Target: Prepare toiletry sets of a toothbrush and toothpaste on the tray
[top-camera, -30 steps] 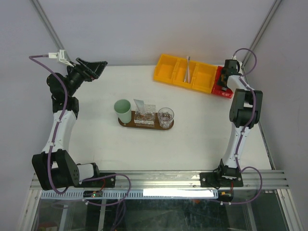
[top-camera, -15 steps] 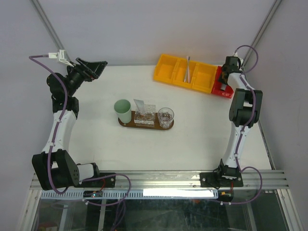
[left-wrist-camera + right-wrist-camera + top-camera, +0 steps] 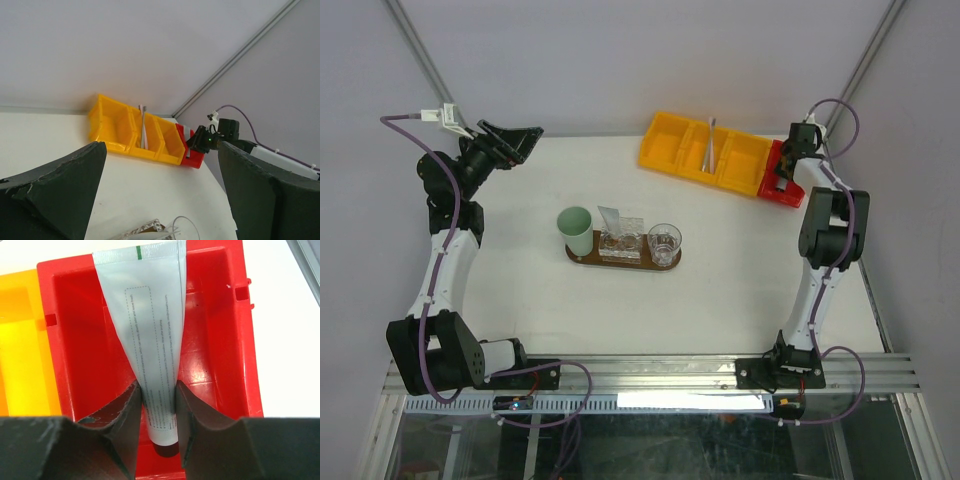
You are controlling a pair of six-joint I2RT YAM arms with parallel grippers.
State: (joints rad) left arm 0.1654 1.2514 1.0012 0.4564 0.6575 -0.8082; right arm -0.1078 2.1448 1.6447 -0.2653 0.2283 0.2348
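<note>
The right claw (image 3: 157,405) is clamped narrowly on both sides of the white toothpaste tube (image 3: 150,330) inside the red bin (image 3: 215,355) at the table's (image 3: 720,290) two o'clock corner, well apart from the central tray (image 3: 576,258), while the left claw (image 3: 159,150) gapes wide, holding nothing.

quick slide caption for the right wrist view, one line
Right gripper pinching a white toothpaste tube inside the red bin, yellow bin alongside.

Overhead, two wrists; common red bin (image 3: 788,196)
</note>
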